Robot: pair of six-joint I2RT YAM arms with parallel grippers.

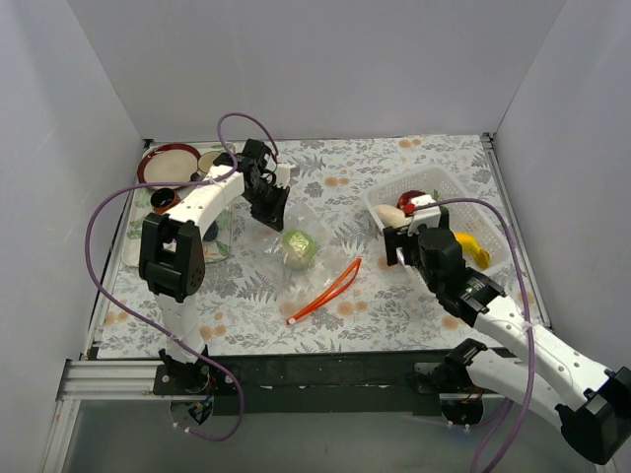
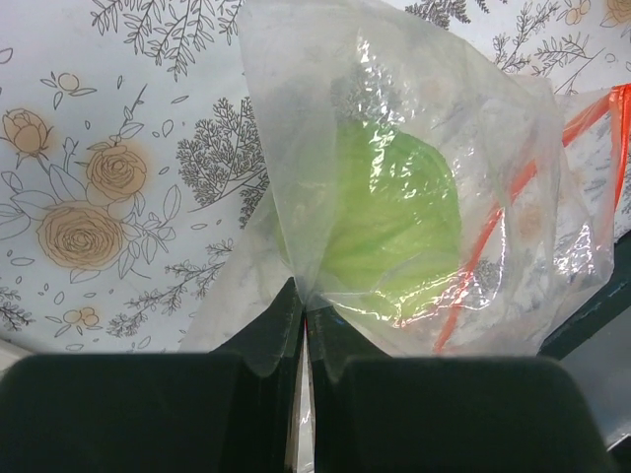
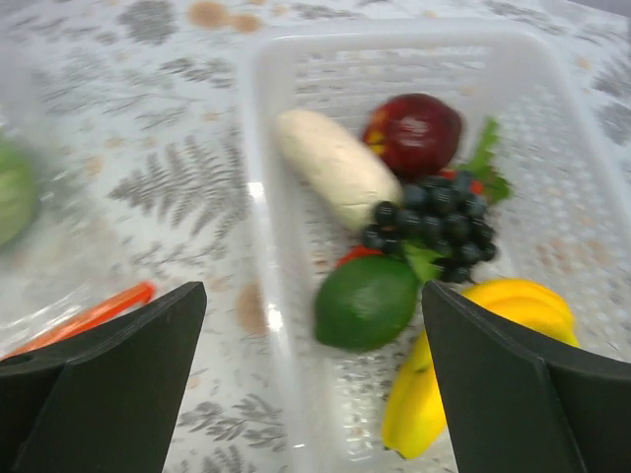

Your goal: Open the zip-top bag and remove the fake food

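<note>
The clear zip-top bag (image 1: 306, 246) lies mid-table with its orange-red zip strip (image 1: 325, 289) trailing toward me. My left gripper (image 1: 268, 215) is shut on the bag's far end (image 2: 296, 276), holding it up. A pale green cabbage-like piece of fake food (image 2: 389, 212) sits inside the bag. My right gripper (image 3: 314, 296) is open over the near left corner of the white basket (image 3: 266, 227), holding nothing. In the basket lie a red apple (image 3: 414, 133), a white piece (image 3: 330, 168), dark grapes (image 3: 439, 222), a green round fruit (image 3: 365, 301) and a yellow piece (image 3: 463, 384).
A red-rimmed plate (image 1: 168, 163), a small bowl (image 1: 210, 161) and a cup (image 1: 163, 200) stand at the back left behind my left arm. The basket (image 1: 439, 182) is at the right, near the table's right rail. White walls close in on three sides.
</note>
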